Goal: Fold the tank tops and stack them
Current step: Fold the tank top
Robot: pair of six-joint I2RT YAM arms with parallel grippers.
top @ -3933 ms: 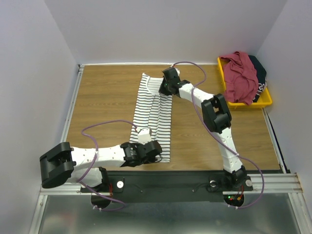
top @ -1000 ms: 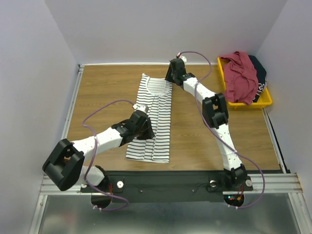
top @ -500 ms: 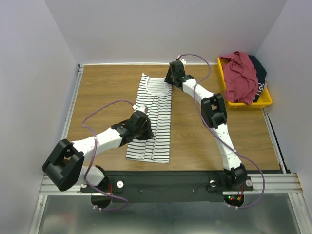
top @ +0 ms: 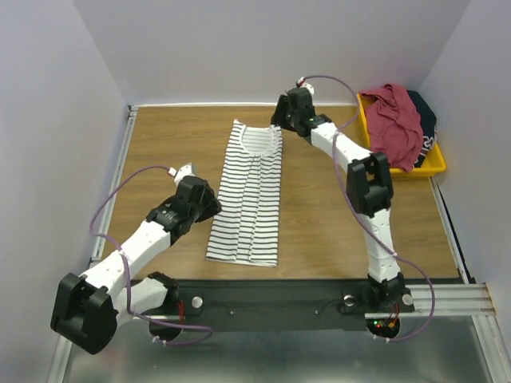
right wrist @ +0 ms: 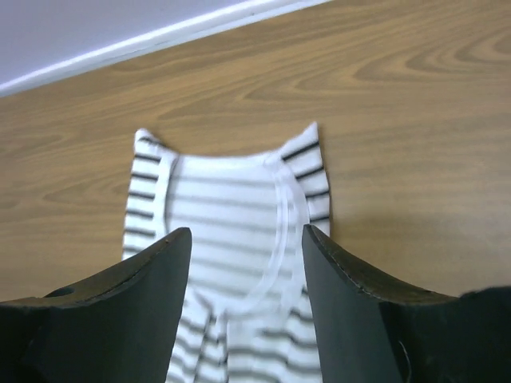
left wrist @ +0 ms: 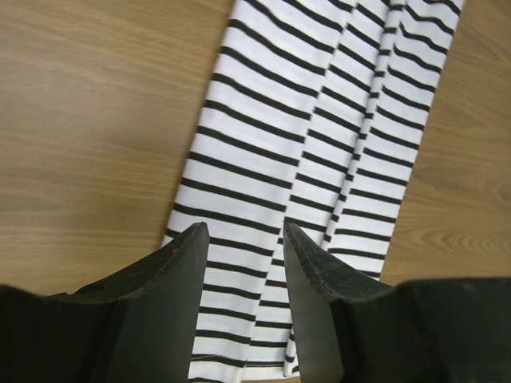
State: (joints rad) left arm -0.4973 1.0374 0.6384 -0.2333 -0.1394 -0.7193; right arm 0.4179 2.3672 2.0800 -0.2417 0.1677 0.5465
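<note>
The striped tank top is found lying flat near the middle of the bench, folded lengthwise into a long narrow strip. Its scooped neck end is directed toward the far edge of the bench and its hem end toward the arm bases. Both side portions are seen turned inward, and their edges lie apart, with a narrow striped band between them running down the length of the strip. The strip is noted to be slightly wider at the hem end than at the neck end. The maroon tank top is observed heaped in the yellow bin at the far right corner of the bench, draped partly over the bin's left rim. The dark navy tank top is lodged beside it, against the right side of the same bin. Neither of these two garments is folded. The left gripper is positioned at the left edge of the striped strip, about midway along it. Its fingers are spread apart, and nothing is pinched between them. In the left wrist view, striped cloth is seen through the gap. The right gripper is located at the far end of the strip, above the neck opening. Its fingers are likewise spread, and no cloth is held. No contact is made between either gripper and the cloth.
</note>
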